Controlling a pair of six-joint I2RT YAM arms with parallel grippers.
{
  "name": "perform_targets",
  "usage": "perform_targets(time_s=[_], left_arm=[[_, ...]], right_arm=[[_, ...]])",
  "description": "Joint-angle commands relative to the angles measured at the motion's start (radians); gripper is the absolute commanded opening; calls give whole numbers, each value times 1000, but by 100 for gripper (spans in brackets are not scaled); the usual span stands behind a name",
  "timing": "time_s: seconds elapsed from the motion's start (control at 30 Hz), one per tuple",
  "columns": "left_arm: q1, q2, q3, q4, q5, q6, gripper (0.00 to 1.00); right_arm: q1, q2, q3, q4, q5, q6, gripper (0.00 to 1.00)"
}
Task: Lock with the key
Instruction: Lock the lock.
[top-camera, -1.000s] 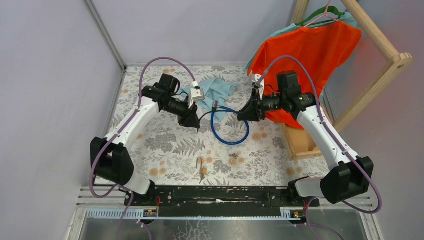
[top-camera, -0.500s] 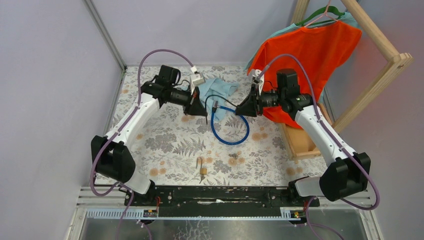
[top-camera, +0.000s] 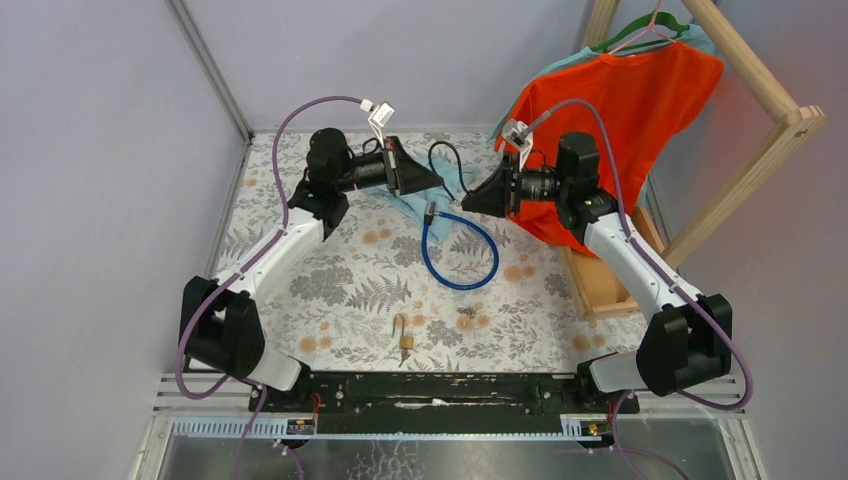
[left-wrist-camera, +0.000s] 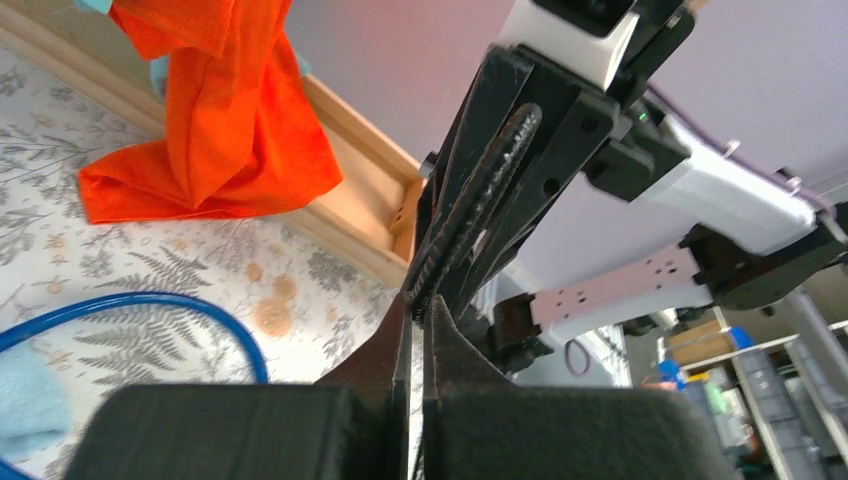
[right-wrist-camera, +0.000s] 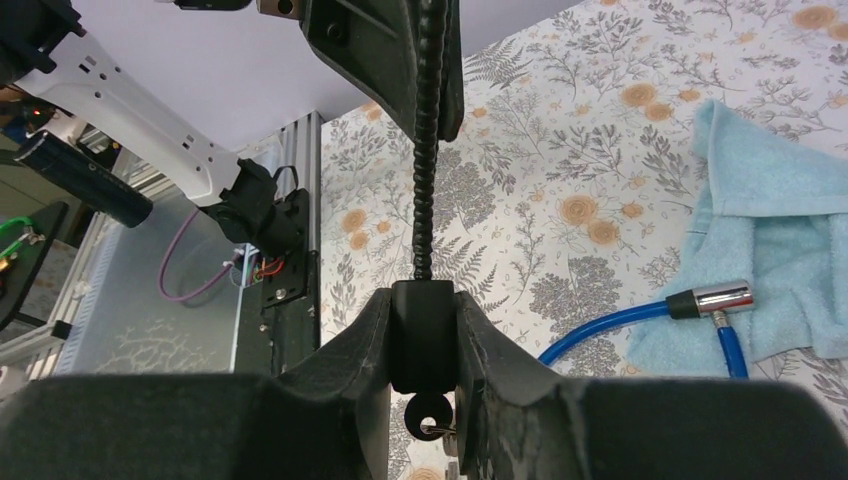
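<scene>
Left fingers (left-wrist-camera: 372, 352): closed on ribbed black cable (right-wrist-camera: 427, 150), held aloft.
Right fingers (right-wrist-camera: 345, 350): clamped on its black plug (right-wrist-camera: 423, 335).
Key (top-camera: 465, 320): on worktop (top-camera: 330, 290), near brass padlock (top-camera: 405, 338), well apart from all fingers.

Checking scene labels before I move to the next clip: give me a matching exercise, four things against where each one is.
Things:
1. key
2. blue cable
3. orange shirt
4. black plug

Places:
A. hanging on the wooden rack
B. between the fingers of the right gripper
C. looped on the table, metal end at the light blue towel
D. on the table beside the brass padlock, not touching it

Pairs: 1-D, 2-C, 3-A, 4-B
</scene>
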Motion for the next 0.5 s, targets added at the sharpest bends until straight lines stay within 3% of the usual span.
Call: perform_targets(time_s=[0.0,0.47], left_arm=[[-20,2,-40,289,-33,-239,0],[-29,14,-68,314,-69,-271,0]], right_arm=[[9,-5,-26,171,-49,128,0],[9,3,-92,377,-95,274,0]])
